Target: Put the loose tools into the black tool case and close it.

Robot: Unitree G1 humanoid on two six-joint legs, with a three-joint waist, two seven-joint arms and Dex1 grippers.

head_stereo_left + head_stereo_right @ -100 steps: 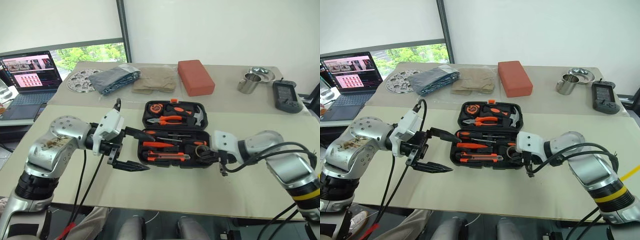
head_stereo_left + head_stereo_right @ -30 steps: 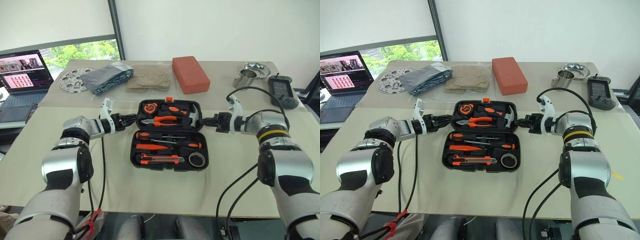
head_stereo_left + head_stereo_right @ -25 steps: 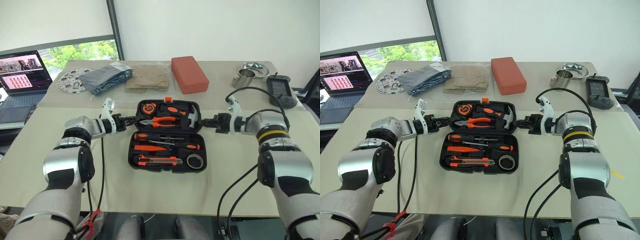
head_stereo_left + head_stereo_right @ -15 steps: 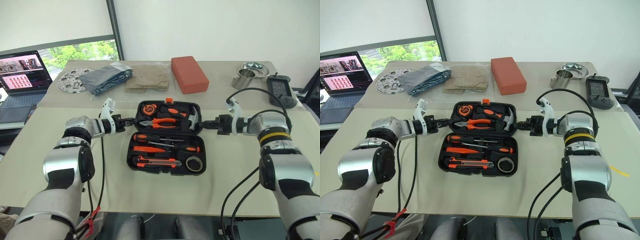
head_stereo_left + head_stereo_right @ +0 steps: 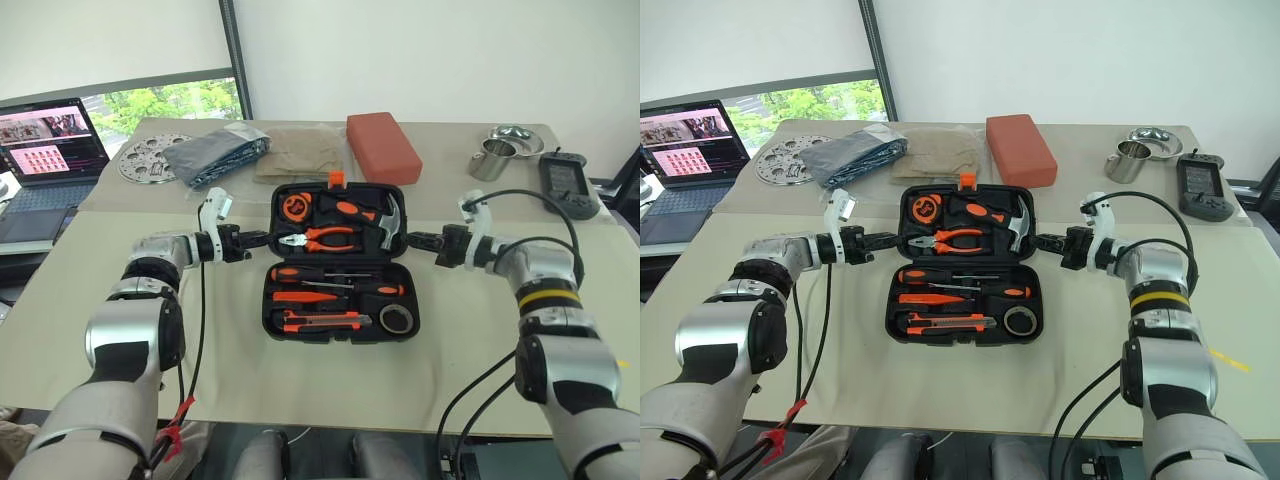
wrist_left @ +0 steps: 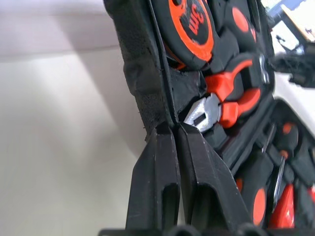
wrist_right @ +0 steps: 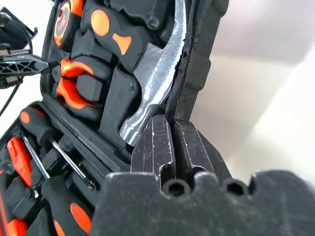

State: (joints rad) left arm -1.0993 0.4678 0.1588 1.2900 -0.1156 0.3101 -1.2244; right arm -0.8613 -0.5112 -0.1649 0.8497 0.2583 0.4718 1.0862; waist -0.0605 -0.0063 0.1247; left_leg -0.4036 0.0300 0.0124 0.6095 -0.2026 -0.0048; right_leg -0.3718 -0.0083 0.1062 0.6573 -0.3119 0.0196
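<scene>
The rectangular hinged black plastic tool case [image 5: 340,258] lies open near the middle of the beige desk [image 5: 300,370], its lid tilted up off the desk on the far side, with an orange latch [image 5: 336,179] at the lid's top edge. The near half holds two orange-and-black-handled screwdrivers [image 5: 340,282], an orange-and-black utility knife [image 5: 320,321] and a dark tape roll [image 5: 396,318] at its right end. The raised lid holds an orange-and-black tape measure [image 5: 296,206], orange-handled pliers [image 5: 320,238] and a steel hammer [image 5: 392,222].

The left gripper [image 5: 262,240] is closed, its two black fingers [image 6: 167,187] nearly together, their tips at the lid's left edge. The right gripper [image 5: 412,240] is likewise closed, its fingers [image 7: 172,147] nearly together at the lid's right edge, just by the hammer head. Both pairs pinch the rim.

Beyond the case, on the far part of the desk, lie a red-orange block [image 5: 383,148], a folded tan cloth [image 5: 300,165], a grey-blue folded cloth [image 5: 215,155] and a round perforated metal disc [image 5: 150,160]. At far right stand a steel cup [image 5: 487,160], a steel bowl [image 5: 515,137] and a dark handheld device [image 5: 566,186]. An open laptop [image 5: 45,160] sits at far left.
</scene>
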